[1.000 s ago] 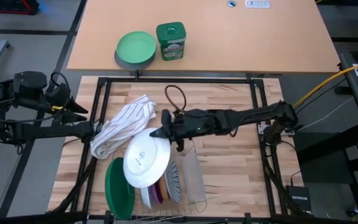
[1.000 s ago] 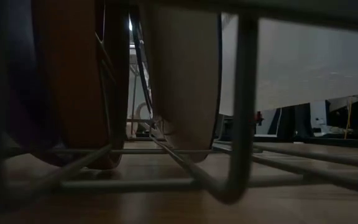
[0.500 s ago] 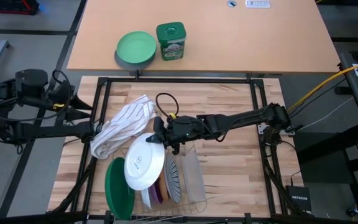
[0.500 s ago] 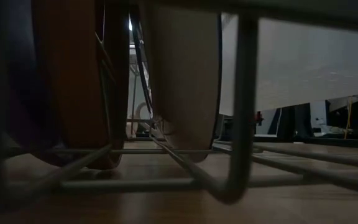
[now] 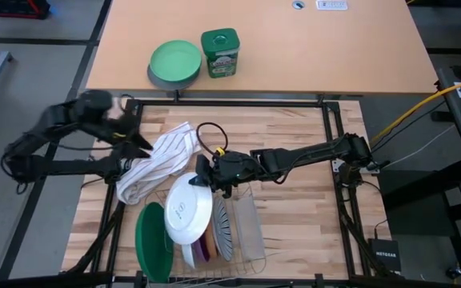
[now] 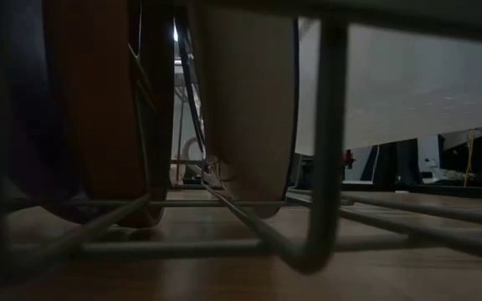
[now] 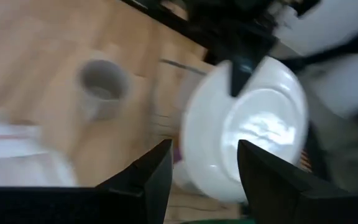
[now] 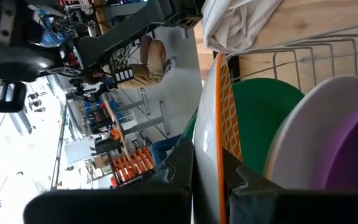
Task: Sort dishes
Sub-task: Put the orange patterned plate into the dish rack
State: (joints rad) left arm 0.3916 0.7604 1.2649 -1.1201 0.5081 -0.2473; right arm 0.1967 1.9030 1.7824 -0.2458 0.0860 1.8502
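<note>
Over the wooden table (image 5: 294, 136) the right gripper (image 5: 201, 174) reaches in from the right side, its jaws pinched tight on the upper rim of the white plate (image 5: 187, 210). The right wrist view shows that rim running edge-on between the two fingers (image 8: 180, 163), with an orange pattern (image 8: 227, 106) along the plate's face.

The white plate stands on edge, tilted, its back turned up and toward the left side of the table, its rim line running from the gripper down toward the near edge. It hangs over the wire dish rack (image 5: 250, 232) at the table's near side.

In that rack the other dishes stand upright, faces pointing sideways: the large dark green plate (image 5: 152, 242) at the left end, then, beside the white one, a purple plate (image 5: 203, 246) and a blue-and-white striped plate (image 5: 223, 230). From table height a brown plate (image 6: 99, 109) shows between the rack's wires.

The left gripper (image 5: 138, 142) hovers at the table's left side, over the edge of the striped cloth (image 5: 160, 160), its jaws part open with nothing between them. Its wrist camera looks past its fingers at the white plate's back (image 7: 247, 130) and a small grey mug (image 7: 103, 84).

On the far desk sit a light green plate (image 5: 175, 60) on a grey bowl and a green tin (image 5: 219, 52).
</note>
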